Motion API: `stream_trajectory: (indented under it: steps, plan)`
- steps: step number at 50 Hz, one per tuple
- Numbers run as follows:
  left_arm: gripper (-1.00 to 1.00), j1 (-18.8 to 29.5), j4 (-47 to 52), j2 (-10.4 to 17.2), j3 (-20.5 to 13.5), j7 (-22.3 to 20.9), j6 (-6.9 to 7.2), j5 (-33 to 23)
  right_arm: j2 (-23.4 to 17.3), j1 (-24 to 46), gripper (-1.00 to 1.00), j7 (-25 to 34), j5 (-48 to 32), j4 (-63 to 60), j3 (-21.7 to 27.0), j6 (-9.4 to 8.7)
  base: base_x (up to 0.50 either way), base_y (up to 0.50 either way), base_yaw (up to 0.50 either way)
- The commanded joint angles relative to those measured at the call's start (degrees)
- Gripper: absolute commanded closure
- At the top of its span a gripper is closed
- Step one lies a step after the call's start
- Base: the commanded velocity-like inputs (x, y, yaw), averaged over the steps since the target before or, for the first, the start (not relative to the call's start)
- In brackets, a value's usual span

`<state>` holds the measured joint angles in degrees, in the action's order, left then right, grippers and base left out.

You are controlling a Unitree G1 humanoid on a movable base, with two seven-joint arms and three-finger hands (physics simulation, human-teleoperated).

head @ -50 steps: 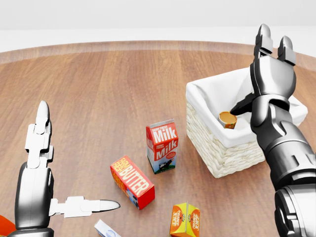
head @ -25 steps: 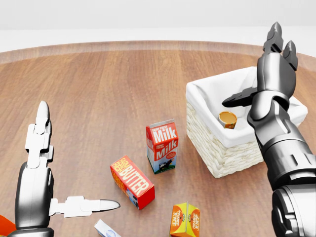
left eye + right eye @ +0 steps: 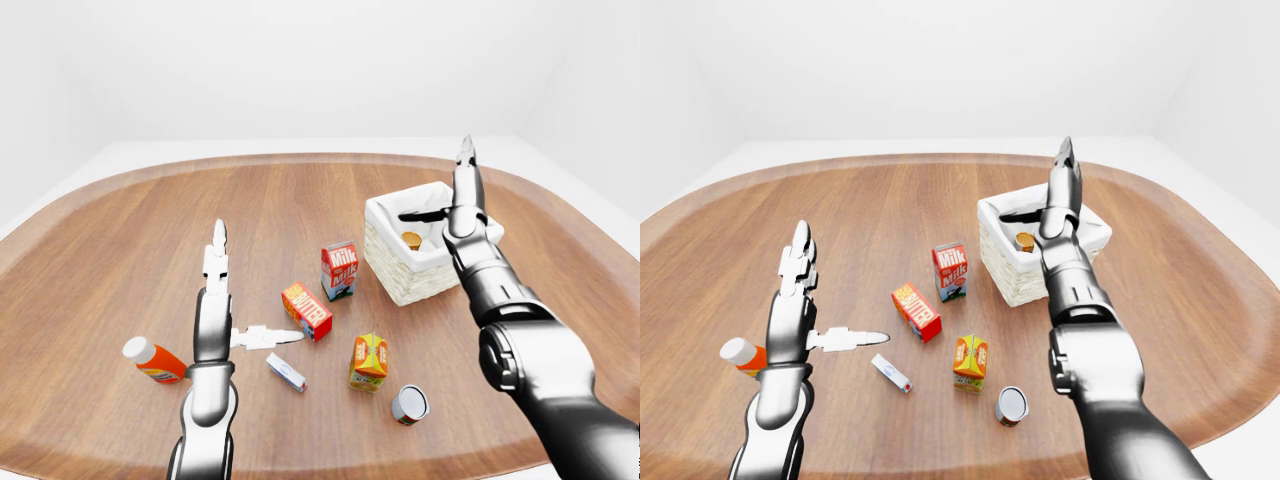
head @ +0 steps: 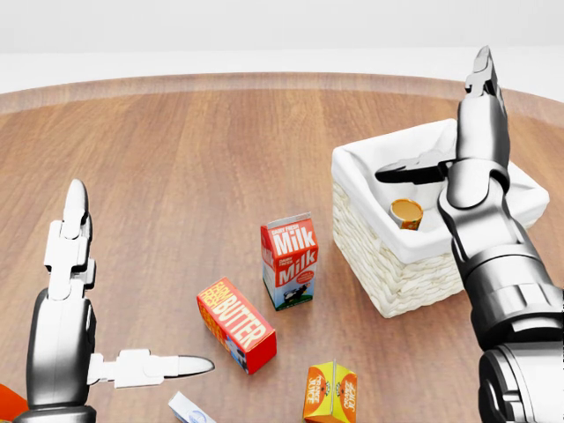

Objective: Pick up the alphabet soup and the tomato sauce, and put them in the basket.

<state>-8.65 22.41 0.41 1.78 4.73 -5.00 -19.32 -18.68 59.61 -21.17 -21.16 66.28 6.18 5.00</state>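
A white wicker basket [image 4: 398,280] with a cloth lining stands at the right of the head view. One can with an orange top [image 4: 406,212] lies inside it; I cannot read its label. A second can [image 3: 409,404] with a silver end lies on the wooden table, low in the left-eye view, to the right of an orange carton. My right hand [image 4: 445,132] is open and empty above the basket, fingers pointing up and thumb stretched left over the lining. My left hand [image 4: 132,291] is open and empty at the lower left, above the table.
A milk carton [image 4: 289,261], a butter box [image 4: 235,324] and an orange carton [image 4: 330,393] stand between my hands. A small white-and-blue box [image 3: 286,372] and an orange bottle with a white cap [image 3: 152,360] lie near my left hand. The round table's edge curves at the bottom.
My right hand has turned and straightened its fingers above the basket, and its thumb has swung further left. The can in the basket and my left hand have not moved.
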Motion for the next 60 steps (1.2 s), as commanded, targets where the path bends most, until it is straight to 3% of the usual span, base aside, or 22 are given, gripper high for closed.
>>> stream_trajectory:
  steps: [1,12,28,60]
  plan:
    - [-1.0,-0.12,0.1,-0.05,0.03,0.02,0.0,-0.12,1.37,-3.4,-1.0,5.89,7.25,-8.92,0.58,0.0,0.0,0.0,0.0]
    - [-1.0,-0.28,0.2,-0.05,0.1,0.04,0.0,-0.14,2.99,-8.74,-1.0,13.78,14.63,-23.41,1.08,0.0,0.0,0.0,0.0]
    - [-1.0,-0.35,0.26,-0.06,0.16,0.03,0.0,-0.18,5.02,-19.53,-1.0,17.68,17.84,-48.07,1.56,0.0,0.0,0.0,0.0]
    - [-1.0,-0.49,0.99,-0.07,0.4,-0.01,0.0,-0.27,7.47,-33.13,-1.0,20.65,19.82,-68.08,2.62,0.0,0.0,0.0,0.0]
